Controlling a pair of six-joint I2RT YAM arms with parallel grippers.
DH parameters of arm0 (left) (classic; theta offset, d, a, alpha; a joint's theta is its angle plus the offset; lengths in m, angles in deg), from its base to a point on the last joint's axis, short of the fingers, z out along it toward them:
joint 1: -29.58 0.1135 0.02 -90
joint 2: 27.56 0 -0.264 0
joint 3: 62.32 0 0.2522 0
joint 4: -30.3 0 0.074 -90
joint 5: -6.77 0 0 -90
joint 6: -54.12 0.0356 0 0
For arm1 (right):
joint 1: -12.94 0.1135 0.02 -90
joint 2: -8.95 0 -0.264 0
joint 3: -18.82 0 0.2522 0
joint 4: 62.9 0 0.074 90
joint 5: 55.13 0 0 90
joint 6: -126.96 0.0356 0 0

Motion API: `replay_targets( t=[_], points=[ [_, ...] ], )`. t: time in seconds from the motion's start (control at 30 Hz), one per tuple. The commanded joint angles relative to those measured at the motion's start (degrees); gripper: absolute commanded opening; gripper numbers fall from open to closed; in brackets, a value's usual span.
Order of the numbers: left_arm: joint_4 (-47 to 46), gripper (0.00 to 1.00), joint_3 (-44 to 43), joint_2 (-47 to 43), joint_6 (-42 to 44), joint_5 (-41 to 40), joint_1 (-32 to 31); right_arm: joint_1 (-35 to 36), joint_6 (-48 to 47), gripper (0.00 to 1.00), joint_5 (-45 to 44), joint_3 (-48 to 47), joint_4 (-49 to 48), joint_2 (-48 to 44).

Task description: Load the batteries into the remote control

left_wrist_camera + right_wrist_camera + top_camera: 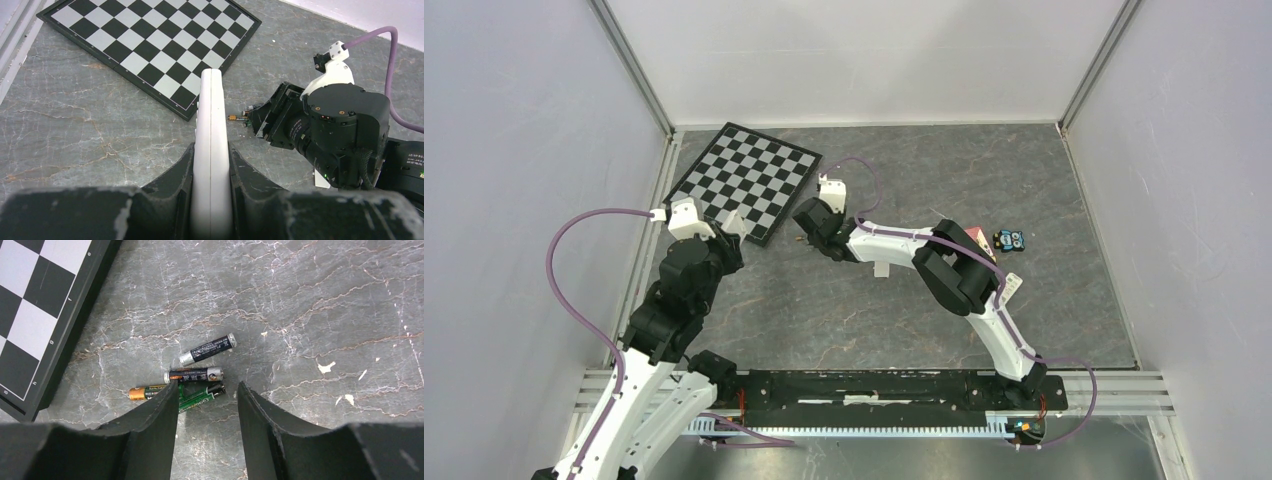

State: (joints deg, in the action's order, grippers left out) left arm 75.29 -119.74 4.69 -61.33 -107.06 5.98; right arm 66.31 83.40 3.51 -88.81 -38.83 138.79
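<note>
white remote control (211, 150), black-and-white checkered chessboard (150, 35)

left claw (727, 238) at near corner of chessboard (744, 180), white remote control (735, 223) in its grip; right claw (808, 238) low over the bench (844, 320), just beside the board's right edge (jaws unreadable from here); small dark-and-blue object (1009, 240) well off right

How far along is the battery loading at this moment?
Done: the left gripper clamps the remote control on edge. In hand: the right gripper, its fingers open, hovers over the batteries. Left: every visible battery lies on the table, none picked up; the loading itself remains.
</note>
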Motion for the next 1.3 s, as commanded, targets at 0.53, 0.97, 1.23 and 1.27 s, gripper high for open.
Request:
replay_targets(
  t=[0.53,0.97,1.23,1.27],
  points=[
    [-1.98,0.02,0.15,-0.41,1.9,-0.51,0.08,-0.04,-13.68,0.59,4.87,5.6,1.74,-3.52],
    [-1.96,0.02,-0.03,-0.49,1.81,2.59,0.07,-0.14,-7.5,0.75,10.72,20.78,6.57,-23.03],
    [-1.71,0.02,0.05,-1.12,1.6,4.41,0.11,2.49,-0.39,0.62,18.95,29.03,3.08,-26.44],
    [-1.63,0.02,0.01,-1.18,1.5,4.42,0.12,2.74,0.35,0.61,19.41,29.16,2.89,-26.2]
  ],
)
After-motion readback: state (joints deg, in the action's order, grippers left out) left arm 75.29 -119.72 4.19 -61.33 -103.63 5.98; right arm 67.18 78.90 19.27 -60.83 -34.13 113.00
